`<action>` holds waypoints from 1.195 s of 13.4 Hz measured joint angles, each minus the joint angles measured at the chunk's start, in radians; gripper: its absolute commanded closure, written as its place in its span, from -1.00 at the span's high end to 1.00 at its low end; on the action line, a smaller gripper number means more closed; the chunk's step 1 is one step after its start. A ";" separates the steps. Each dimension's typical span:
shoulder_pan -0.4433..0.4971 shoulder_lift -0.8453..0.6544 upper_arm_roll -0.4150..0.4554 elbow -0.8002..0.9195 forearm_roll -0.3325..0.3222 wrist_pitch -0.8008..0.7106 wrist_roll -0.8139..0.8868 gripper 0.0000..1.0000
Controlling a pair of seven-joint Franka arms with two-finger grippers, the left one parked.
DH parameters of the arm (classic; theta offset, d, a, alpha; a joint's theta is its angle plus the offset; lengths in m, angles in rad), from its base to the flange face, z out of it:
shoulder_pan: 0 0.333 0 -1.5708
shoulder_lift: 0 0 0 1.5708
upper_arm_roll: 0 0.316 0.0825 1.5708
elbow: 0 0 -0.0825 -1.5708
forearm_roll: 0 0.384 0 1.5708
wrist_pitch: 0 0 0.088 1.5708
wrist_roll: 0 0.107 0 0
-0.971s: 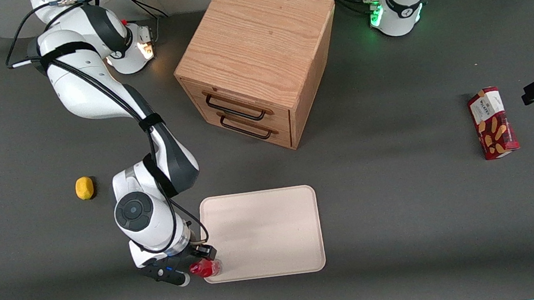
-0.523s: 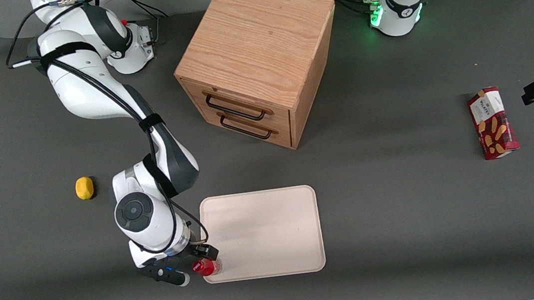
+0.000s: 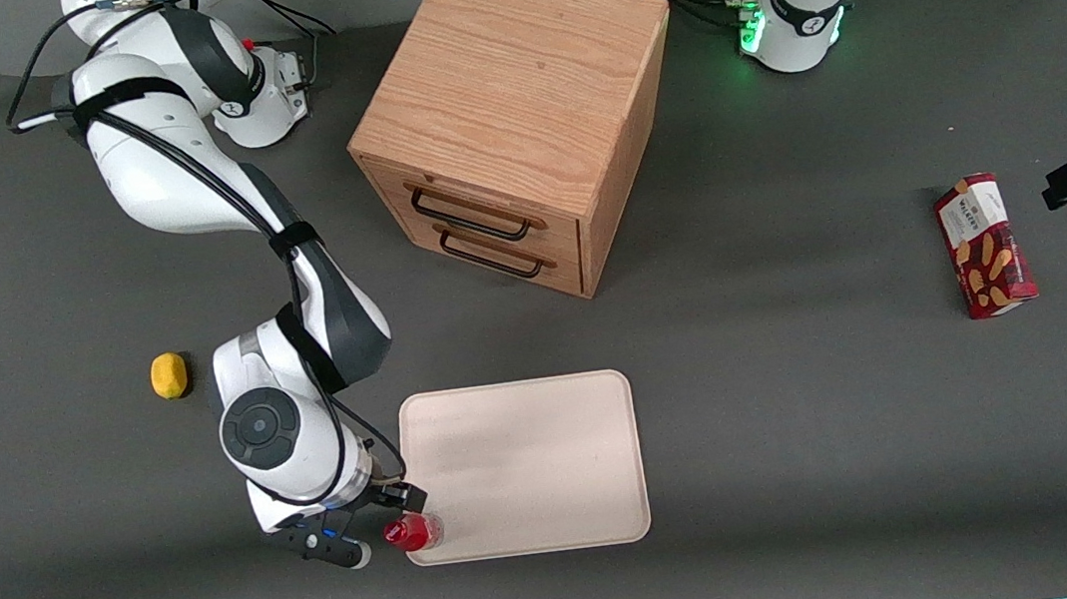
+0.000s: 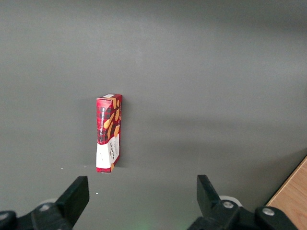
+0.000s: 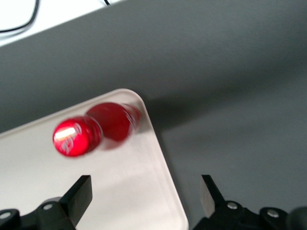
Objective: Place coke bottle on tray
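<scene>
A dark grey table (image 3: 809, 429) fills the scene, matte and evenly lit, with a cable looping at its edge nearest the front camera.

The gripper (image 3: 371, 531) hangs with its two fingers (image 5: 80, 194) spread wide and holding nothing; in the right wrist view both black fingertips frame bare space, apart from the coke bottle (image 3: 411, 532). The bottle stands upright in the corner of the tray (image 3: 532, 465) that lies nearest the front camera and toward the working arm's end, just inside the low rim. Its red cap (image 5: 73, 136) shows round from above, the red body below it.

There is one bottle and one tray; the cream tray is otherwise bare. The gripper sits just beside the bottle, past the tray's edge toward the working arm's end, with a small gap between them.

Around these lie one yellow lemon-like fruit (image 3: 168, 374), farther from the front camera than the gripper and well apart from the tray, and one wooden cabinet (image 3: 513, 121) with two drawers, each with a dark handle, farther from the camera than the tray. One red biscuit box (image 3: 984, 245) lies flat toward the parked arm's end of the table, well apart from everything else. The working arm's white links cover part of the table between fruit and tray.
</scene>
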 measured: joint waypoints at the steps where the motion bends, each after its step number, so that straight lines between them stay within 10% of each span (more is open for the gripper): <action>1: 0.000 -0.024 0.000 -0.009 0.000 -0.038 -0.007 1.00; 16: -0.201 -0.886 -0.126 -0.909 0.113 -0.198 -0.740 1.00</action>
